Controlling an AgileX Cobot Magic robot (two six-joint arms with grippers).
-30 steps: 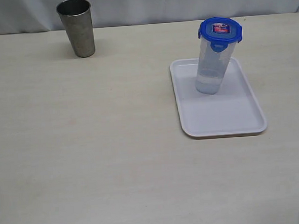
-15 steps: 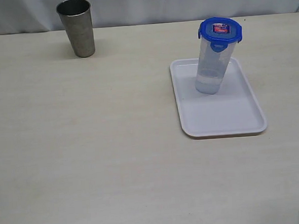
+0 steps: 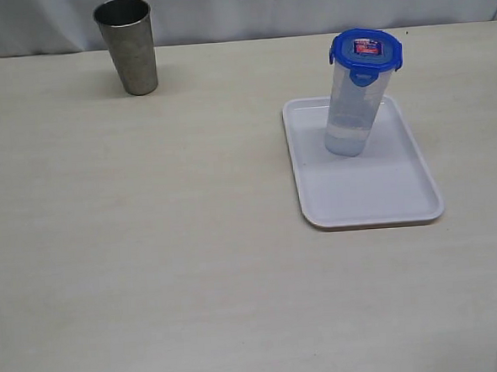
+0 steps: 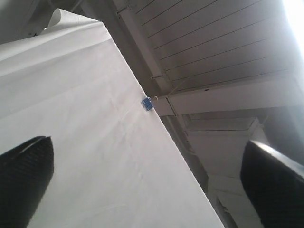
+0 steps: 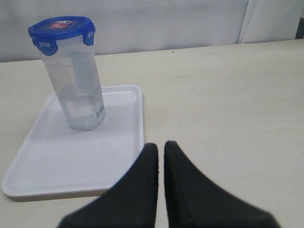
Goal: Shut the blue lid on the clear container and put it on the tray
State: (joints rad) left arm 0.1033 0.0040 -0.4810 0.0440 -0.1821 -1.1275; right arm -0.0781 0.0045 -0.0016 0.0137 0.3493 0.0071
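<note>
The clear container [image 3: 348,117] stands upright on the white tray [image 3: 375,191], in the tray's far half. The blue lid [image 3: 365,52] sits on its mouth with the flaps down and the red-and-white label facing up. Neither gripper shows in the exterior view. In the right wrist view the container [image 5: 78,90], lid [image 5: 61,28] and tray [image 5: 71,161] lie ahead, and my right gripper [image 5: 161,147] is shut on nothing, hovering by the tray's near corner, well apart from the container. My left gripper [image 4: 147,145] is open, its fingers wide apart, pointing up at a white sheet and the ceiling.
A grey steel cup [image 3: 130,46] stands upright at the far left of the beige table [image 3: 151,242]. A white backdrop hangs along the table's far edge.
</note>
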